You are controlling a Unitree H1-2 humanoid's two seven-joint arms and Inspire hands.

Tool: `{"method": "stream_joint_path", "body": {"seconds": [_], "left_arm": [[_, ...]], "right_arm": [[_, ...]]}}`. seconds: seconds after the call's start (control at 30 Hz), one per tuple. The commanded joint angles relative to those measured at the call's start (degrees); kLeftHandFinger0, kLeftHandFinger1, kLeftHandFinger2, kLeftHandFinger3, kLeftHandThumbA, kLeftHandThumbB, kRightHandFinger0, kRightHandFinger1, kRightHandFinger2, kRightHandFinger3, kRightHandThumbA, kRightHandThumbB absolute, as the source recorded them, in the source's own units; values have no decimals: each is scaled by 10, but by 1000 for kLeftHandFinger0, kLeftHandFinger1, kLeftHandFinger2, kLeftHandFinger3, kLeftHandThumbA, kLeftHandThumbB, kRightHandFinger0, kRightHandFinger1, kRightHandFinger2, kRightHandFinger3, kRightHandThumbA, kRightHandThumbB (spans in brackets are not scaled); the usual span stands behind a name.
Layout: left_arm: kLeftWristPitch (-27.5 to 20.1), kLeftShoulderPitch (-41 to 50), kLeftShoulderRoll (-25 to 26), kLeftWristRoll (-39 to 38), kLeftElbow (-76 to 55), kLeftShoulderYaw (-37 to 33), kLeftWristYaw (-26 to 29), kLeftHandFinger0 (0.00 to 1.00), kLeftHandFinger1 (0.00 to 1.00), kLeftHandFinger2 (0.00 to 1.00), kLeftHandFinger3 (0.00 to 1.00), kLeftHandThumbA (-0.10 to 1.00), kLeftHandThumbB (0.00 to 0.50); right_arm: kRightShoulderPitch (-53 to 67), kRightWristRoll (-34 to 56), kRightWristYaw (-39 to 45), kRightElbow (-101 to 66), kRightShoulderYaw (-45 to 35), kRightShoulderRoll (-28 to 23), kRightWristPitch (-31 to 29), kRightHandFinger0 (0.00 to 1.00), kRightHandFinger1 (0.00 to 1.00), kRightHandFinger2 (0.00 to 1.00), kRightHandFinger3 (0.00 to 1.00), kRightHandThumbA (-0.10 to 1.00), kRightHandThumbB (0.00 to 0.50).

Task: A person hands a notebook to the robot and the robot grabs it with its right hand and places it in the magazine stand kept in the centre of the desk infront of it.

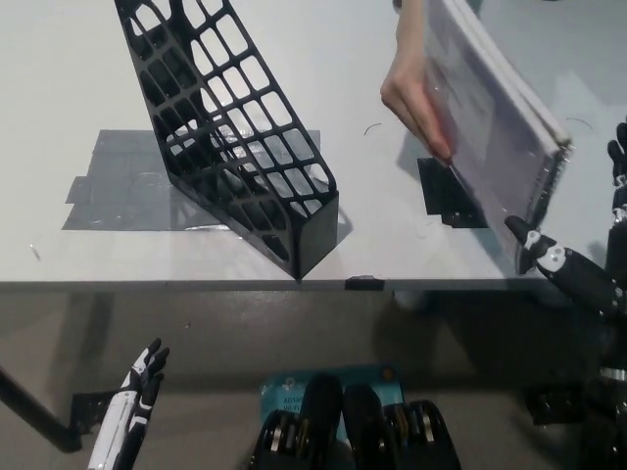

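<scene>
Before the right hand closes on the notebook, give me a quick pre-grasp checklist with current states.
1. Grey-purple notebook presented within reach: ok, a person's hand holds it over the white desk.
2. Black right hand at notebook's lower edge: ok.
3. Right hand's fingers apart: ok, not yet closed.
4. Firm contact with notebook: cannot tell.
5. Black lattice magazine stand unobstructed: ok.
6. White left hand out of the way: ok, resting lower left.
</scene>
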Motion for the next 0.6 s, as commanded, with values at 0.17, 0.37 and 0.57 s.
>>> {"method": "stream_joint_path", "body": {"seconds": [0.17,0.37,0.57], "left_arm": [[-22,-6,8,-2,-3,-5,13,1000,1000,1000,1000,1000,500],[-22,-11,10,7,-6,-8,19,1000,1000,1000,1000,1000,500],[-22,-12,13,6,-9,-10,22,1000,1000,1000,1000,1000,500]], "right_arm": [[-60,-13,-2,41,13,6,16,1000,1000,1000,1000,1000,306],[-113,-24,-3,70,17,5,28,1000,1000,1000,1000,1000,341],[-171,-11,1,134,10,-12,21,1000,1000,1000,1000,1000,263]]}}
